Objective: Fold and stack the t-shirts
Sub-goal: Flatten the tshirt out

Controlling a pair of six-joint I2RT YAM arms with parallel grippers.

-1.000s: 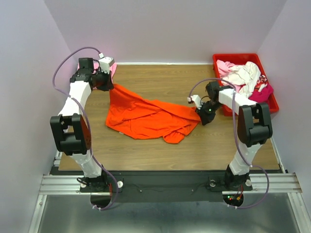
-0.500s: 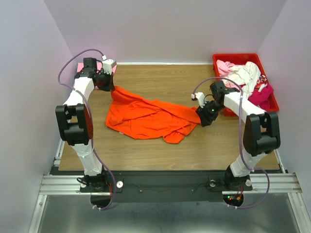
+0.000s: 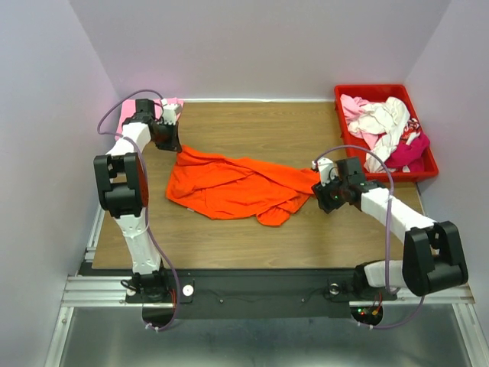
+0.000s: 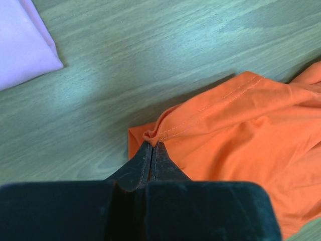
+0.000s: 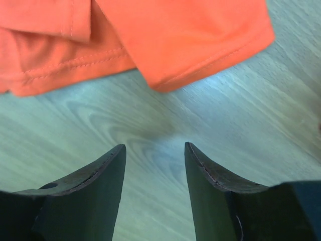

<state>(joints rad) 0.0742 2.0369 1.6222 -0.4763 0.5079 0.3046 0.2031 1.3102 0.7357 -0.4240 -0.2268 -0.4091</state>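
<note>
One tool [image 4: 152, 145] (left) — pinching orange shirt [image 4: 241, 130].

Bare table [image 3: 252, 122] runs along the far and near sides. The orange shirt [image 3: 229, 187] covers the middle; the red crate [image 3: 367, 89] (heaped with clothes [image 3: 386, 122]) blocks the far right, a pink shirt [image 3: 128, 115] the far-left corner.

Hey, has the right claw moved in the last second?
Yes. The right claw slid toward the near edge of the table, past the crate's front corner, and opened beside the shirt.
</note>
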